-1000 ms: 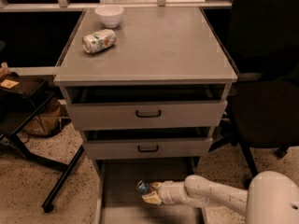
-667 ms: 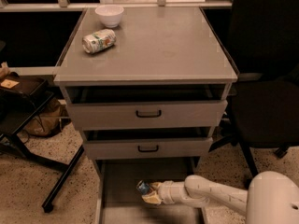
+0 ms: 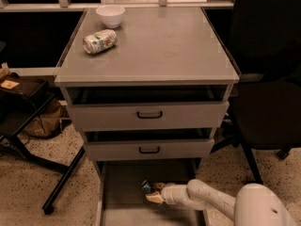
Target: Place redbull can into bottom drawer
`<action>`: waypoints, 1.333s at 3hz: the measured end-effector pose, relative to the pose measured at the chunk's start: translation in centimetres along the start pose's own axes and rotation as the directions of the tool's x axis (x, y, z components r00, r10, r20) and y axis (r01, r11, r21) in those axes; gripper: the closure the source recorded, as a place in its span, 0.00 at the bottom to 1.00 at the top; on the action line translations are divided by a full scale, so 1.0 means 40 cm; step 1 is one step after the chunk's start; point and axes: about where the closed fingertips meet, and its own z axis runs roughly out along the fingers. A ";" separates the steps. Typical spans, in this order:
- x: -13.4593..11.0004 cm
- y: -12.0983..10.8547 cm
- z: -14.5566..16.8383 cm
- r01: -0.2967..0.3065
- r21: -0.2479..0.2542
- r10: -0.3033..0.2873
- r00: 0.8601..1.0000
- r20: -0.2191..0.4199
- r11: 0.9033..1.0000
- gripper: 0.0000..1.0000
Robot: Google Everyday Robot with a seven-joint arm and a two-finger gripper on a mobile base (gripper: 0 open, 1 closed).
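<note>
Just one camera, looking down from high in front of the grey cabinet [image 3: 155, 46] at its top and drawer fronts, pretty close. The gripper [image 3: 150, 192] shows bottom centre of frame, over the bottom drawer [image 3: 123, 182].

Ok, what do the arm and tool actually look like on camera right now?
The arm is smooth, glossy white, built of rounded tubular segments that widen into a bulbous white housing at the lower right. The tool, low over the bottom drawer, is a narrower white wrist ending in a tan-yellow tip. No cables, markings or labels are visible.
</note>
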 end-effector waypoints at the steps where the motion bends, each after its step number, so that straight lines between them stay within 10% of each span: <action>1: 0.081 -0.079 0.066 -0.016 0.037 0.017 1.000 -0.025 0.999 1.00; 2: 0.081 -0.079 0.067 -0.016 0.037 0.017 1.000 -0.025 0.999 1.00; 4: 0.081 -0.079 0.067 -0.016 0.036 0.017 1.000 -0.025 0.999 0.58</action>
